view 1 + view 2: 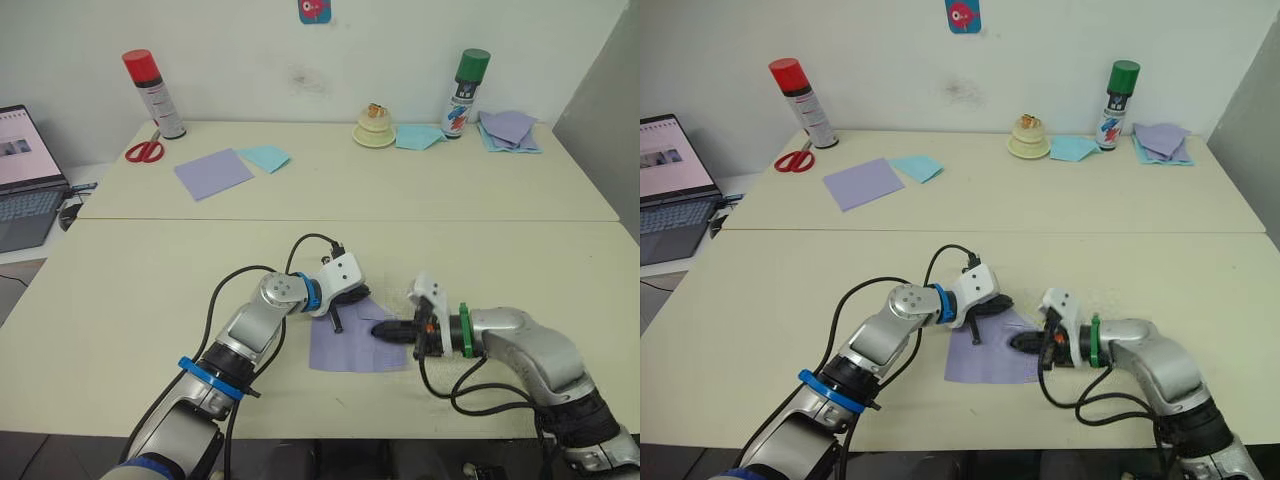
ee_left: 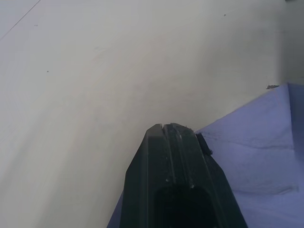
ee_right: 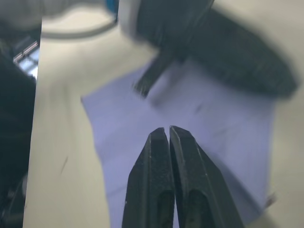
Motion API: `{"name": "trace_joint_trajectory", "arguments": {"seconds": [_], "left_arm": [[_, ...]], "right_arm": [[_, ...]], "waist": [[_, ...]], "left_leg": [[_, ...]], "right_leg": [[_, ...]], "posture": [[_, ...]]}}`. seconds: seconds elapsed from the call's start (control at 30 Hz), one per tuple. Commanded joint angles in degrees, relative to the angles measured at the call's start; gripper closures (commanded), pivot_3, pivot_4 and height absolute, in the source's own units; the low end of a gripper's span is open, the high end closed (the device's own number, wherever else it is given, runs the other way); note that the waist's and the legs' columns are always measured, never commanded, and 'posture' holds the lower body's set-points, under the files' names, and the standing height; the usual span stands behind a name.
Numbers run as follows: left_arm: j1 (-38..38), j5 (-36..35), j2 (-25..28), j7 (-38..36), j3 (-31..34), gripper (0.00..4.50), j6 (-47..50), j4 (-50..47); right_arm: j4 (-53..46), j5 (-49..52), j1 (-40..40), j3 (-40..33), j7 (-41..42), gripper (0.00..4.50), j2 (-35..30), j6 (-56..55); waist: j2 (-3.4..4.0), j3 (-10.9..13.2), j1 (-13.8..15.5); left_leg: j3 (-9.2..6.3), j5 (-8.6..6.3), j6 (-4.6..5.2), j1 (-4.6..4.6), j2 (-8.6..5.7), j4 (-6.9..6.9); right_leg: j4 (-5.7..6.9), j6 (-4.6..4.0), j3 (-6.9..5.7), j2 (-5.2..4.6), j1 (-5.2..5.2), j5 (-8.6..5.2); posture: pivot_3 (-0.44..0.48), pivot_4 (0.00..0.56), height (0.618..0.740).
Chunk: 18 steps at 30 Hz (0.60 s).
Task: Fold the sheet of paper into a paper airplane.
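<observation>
Flat between both clenched hands, sheet of paper [image 1: 352, 346], left hand [image 1: 336, 318], right hand [image 1: 384, 329] on it.

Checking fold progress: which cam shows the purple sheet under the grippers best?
Left eye view: the sheet of paper lies flat on the table, outline partly hidden by the left gripper and right gripper. The right wrist view shows most of it, blurred; the left wrist view shows one corner.
</observation>
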Motion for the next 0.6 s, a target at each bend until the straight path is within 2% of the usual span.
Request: {"name": "trace_joint_trajectory", "arguments": {"seconds": [0.03, 0.23, 0.3, 0.6], "left_arm": [[1.44, 1.86, 0.21, -0.57, -1.34, 4.50, 0.30, 2.63], [1.96, 2.01, 0.49, -0.78, -1.41, 4.50, -0.13, 2.27], [2.13, 1.99, 0.66, -0.89, -1.36, 4.50, -0.09, 2.07], [2.25, 2.04, 0.78, -1.07, -1.36, 4.50, -0.27, 2.06]], "right_arm": [[0.81, 0.36, -1.26, -1.22, -3.08, 4.47, 1.71, -0.71], [6.10, -8.07, -0.78, 4.23, -8.86, 4.47, 4.10, -7.78], [7.04, -8.83, -0.30, 3.92, -10.89, 4.47, 5.44, -8.50], [6.04, -8.92, 7.03, 1.75, -7.43, 4.47, -2.13, -10.22]], "waist": [[0.00, 0.00, 0.02], [0.01, 0.00, -0.01], [0.00, 0.00, -0.01], [0.02, -0.09, 0.01]], "left_leg": [[-0.01, 0.00, 0.00, 0.00, 0.00, 0.00], [0.02, 0.01, -0.02, -0.01, -0.03, 0.00], [0.02, 0.04, -0.07, -0.01, -0.04, 0.00], [0.02, 0.01, -0.01, 0.03, -0.04, 0.01]], "right_leg": [[0.00, 0.00, -0.01, 0.00, 0.00, 0.00], [0.04, -0.24, 0.01, 0.01, -0.05, 0.14], [0.05, -0.24, 0.01, 0.01, -0.06, 0.14], [0.04, -0.23, -0.01, 0.08, 0.04, 0.14]], "posture": [[0.000, 0.150, 0.740], [0.000, 0.150, 0.740], [0.000, 0.150, 0.740], [0.000, 0.150, 0.740]]}}
